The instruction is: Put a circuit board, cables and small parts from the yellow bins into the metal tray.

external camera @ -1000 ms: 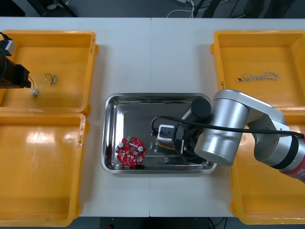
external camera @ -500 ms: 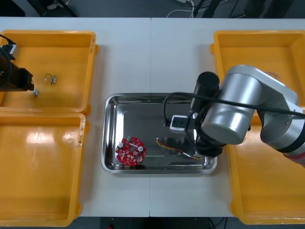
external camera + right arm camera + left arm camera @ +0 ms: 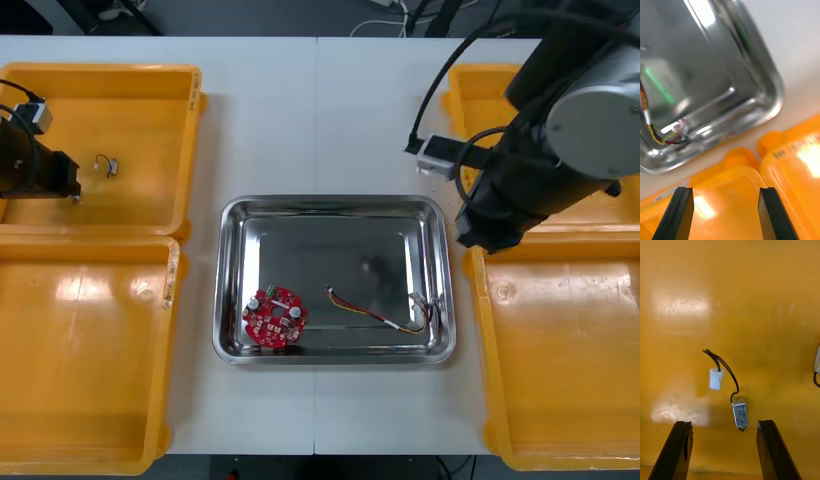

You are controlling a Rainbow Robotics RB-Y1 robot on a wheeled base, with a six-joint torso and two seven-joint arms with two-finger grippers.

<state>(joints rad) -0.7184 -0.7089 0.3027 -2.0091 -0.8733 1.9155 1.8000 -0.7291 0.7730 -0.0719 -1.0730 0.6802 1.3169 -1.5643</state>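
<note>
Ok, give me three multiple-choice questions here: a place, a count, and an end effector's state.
1. The red circuit board lies: A in the metal tray; B in a bin; C on the table.
2. Things in the tray: A one; B two; C four.
3. Right end effector: A shut on the board; B open, empty; C shut on nothing.
Answers: A, it rests on the tray floor; B, board plus red and yellow cable; B, fingers apart, nothing between.
Left end effector: open over a small metal part.
</note>
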